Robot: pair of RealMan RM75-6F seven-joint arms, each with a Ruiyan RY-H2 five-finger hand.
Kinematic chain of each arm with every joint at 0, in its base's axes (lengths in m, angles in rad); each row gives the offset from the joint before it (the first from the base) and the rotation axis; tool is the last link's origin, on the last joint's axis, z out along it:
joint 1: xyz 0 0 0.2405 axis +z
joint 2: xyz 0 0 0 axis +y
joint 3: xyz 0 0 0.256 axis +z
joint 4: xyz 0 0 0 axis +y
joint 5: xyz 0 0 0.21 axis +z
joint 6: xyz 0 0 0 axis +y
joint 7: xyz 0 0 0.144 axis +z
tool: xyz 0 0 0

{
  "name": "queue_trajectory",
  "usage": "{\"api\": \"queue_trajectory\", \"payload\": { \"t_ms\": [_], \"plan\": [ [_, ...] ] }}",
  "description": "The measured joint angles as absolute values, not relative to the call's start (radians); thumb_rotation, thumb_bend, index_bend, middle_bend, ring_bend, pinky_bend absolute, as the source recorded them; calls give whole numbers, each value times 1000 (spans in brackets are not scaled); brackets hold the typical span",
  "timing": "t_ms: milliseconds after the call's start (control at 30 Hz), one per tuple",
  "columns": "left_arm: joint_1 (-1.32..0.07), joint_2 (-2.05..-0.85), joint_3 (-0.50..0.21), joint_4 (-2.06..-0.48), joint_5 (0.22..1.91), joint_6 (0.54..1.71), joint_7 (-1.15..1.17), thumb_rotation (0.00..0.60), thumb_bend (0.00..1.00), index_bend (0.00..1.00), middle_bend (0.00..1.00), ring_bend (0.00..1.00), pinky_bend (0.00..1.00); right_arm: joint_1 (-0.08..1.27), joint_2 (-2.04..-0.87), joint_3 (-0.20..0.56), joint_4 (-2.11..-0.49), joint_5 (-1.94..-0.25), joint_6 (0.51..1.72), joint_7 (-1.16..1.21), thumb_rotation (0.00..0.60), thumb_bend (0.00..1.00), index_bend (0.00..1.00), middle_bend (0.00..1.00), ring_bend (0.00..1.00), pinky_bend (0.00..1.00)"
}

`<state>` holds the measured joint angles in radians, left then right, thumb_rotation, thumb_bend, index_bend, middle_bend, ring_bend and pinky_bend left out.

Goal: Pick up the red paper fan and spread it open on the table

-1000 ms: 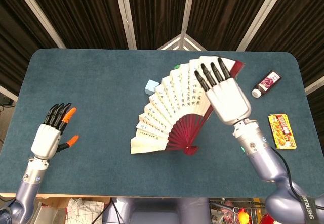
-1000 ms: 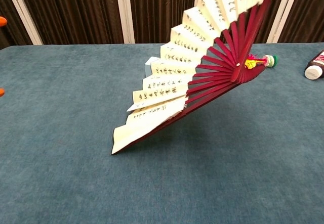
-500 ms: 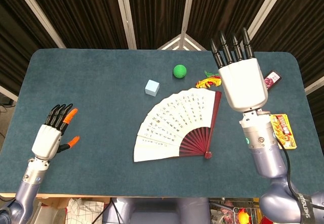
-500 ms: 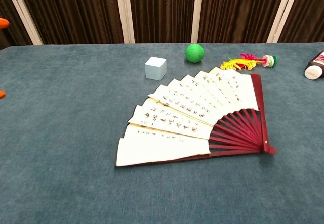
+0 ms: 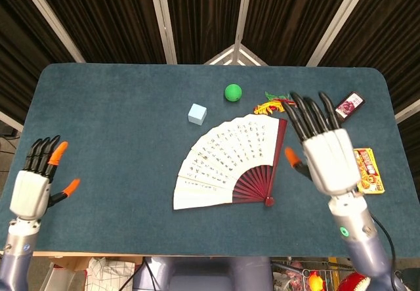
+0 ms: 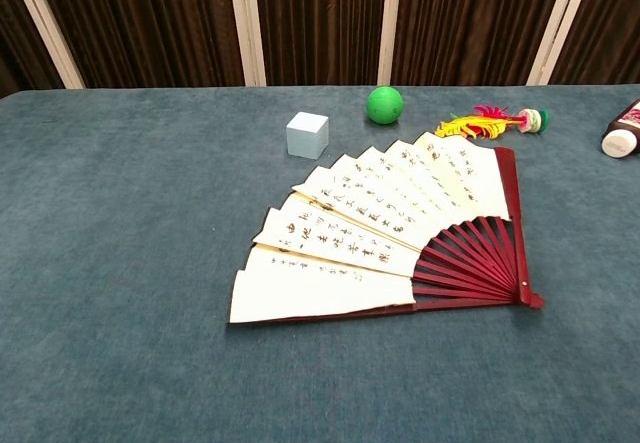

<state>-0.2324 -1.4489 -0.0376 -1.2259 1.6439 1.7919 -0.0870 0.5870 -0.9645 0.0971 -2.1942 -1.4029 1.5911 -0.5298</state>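
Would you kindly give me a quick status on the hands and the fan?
Left hand open, empty. Right hand open, beside the red paper fan. Fan spread flat on table. Nothing on it.

Red paper fan — columns of small dark brush characters run down each cream fold, too fine to read in either view. Yellow packet at the worktop's right edge carries red print, illegible; the dark bottle has a label — unreadable.
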Motion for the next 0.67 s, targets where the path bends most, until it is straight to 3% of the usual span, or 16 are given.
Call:
{"api": "queue_trajectory", "payload": {
  "t_ms": [133,300,500,667],
  "plan": [
    [-181,-1370,-10,-1366,1621,1790,33,600,298,66,0,0,0,467,-1001,-12,-2060,-1506,1641,-335,600,301,27,81,132,14],
    [-129,-1265,28,-1524,1591,1760,139,600,298,61,0,0,0,345,-1067,-79,-1848,-1554,1698,-152,600,301,33,81,132,14],
    [-93,-1203,40,-1571,1574,1738,133,600,299,61,0,0,0,245,-1147,-98,-1646,-1554,1730,-63,600,301,36,81,132,14],
    [-82,-1194,18,-1563,1554,1738,125,600,301,61,0,0,0,201,-1174,-87,-1576,-1533,1728,-58,600,301,36,81,132,14]
  ]
}}
